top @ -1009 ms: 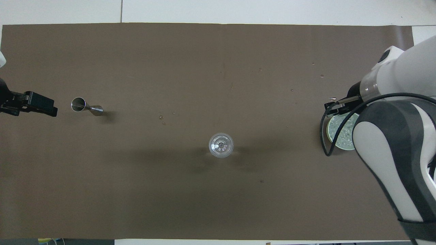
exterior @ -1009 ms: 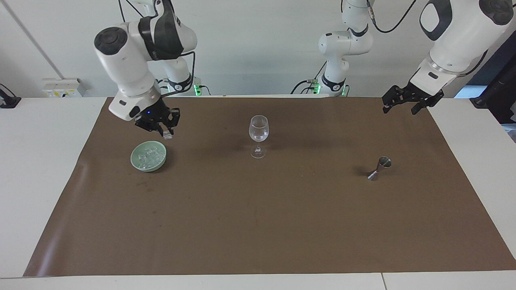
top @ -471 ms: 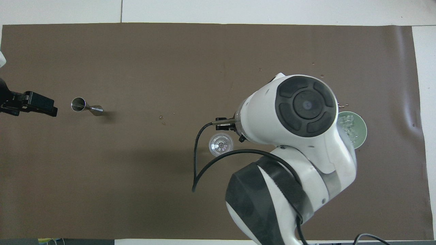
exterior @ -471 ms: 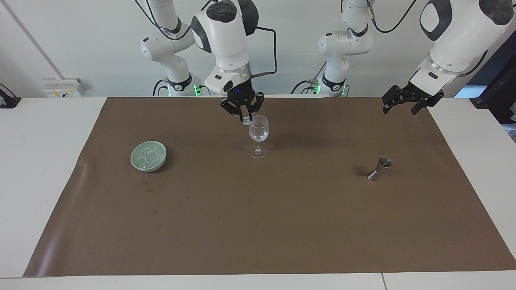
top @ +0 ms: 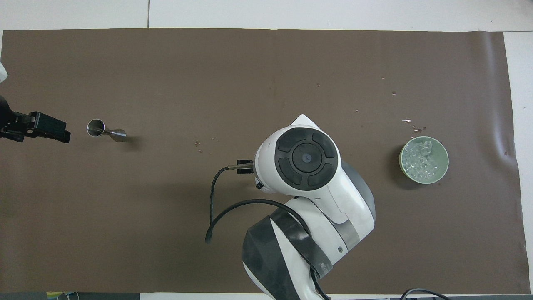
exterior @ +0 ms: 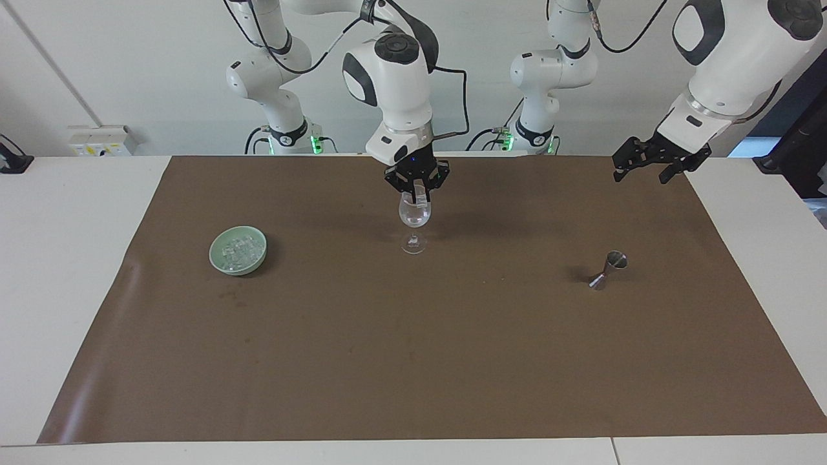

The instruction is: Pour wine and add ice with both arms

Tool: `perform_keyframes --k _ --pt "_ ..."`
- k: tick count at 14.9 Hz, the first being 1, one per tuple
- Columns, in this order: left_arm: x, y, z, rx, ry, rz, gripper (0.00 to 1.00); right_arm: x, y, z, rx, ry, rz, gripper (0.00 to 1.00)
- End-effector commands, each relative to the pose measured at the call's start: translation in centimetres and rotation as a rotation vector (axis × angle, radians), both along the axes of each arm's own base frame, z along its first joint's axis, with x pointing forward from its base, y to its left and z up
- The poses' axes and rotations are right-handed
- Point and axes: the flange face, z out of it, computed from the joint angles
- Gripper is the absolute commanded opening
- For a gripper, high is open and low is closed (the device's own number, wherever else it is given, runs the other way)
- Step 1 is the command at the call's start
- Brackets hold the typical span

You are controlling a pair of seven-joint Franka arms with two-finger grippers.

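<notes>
Moved over wine glass [exterior: 414, 215]: right gripper [exterior: 417, 192], vertical, pinching ice cube [exterior: 418, 196].

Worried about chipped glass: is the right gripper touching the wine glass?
Cannot tell. In the facing view the right gripper overlaps the rim of the wine glass, showing neither contact nor a gap. In the overhead view the right arm hides both.

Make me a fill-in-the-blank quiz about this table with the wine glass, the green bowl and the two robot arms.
1. The right gripper is directly over the ____.
2. The ice lies in a pale green ____.
3. The metal jigger stands toward the ____ arm's end of the table.
4. The left gripper holds ____.

Missing words: wine glass; bowl; left; nothing
</notes>
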Motion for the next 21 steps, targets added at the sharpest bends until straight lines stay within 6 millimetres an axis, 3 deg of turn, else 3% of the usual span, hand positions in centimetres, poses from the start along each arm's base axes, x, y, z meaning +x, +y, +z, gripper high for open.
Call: perform_keyframes --k 1,7,11,12,14,17,18,19,20,21 --pt "-0.5 0.3 0.0 0.007 0.004 -0.004 1.0 -1.3 -0.2 0.2 -0.006 0.041 -0.011 0.22" --pt "-0.5 0.3 0.0 0.007 0.004 -0.004 1.0 -2.3 0.1 0.6 -0.032 0.081 -0.001 0.26" --pt "-0.5 0.3 0.0 0.008 0.006 -0.004 1.0 -2.1 -0.1 0.5 -0.032 0.08 -0.007 0.39" --pt "-0.5 0.3 0.0 0.008 0.006 -0.004 1.0 -2.1 -0.1 0.5 -0.032 0.08 -0.007 0.51" --pt "-0.5 0.3 0.0 0.008 0.006 -0.004 1.0 -2.0 -0.3 0.7 -0.034 0.081 -0.009 0.55" --pt "-0.5 0.3 0.0 0.008 0.006 -0.004 1.0 -0.9 -1.2 1.6 -0.047 0.068 -0.008 0.55" --pt "-0.5 0.3 0.0 0.008 0.006 -0.004 1.0 0.1 -2.7 2.1 -0.061 0.051 -0.019 0.57" --pt "-0.5 0.3 0.0 0.008 0.006 -0.004 1.0 0.8 -3.8 2.5 -0.086 0.023 -0.013 0.66" --pt "-0.5 0.3 0.0 0.008 0.006 -0.004 1.0 1.2 -4.9 3.2 -0.104 -0.004 -0.011 0.94" --pt "-0.5 0.3 0.0 0.008 0.006 -0.004 1.0 1.9 -6.6 3.8 -0.115 -0.017 -0.009 1.0"
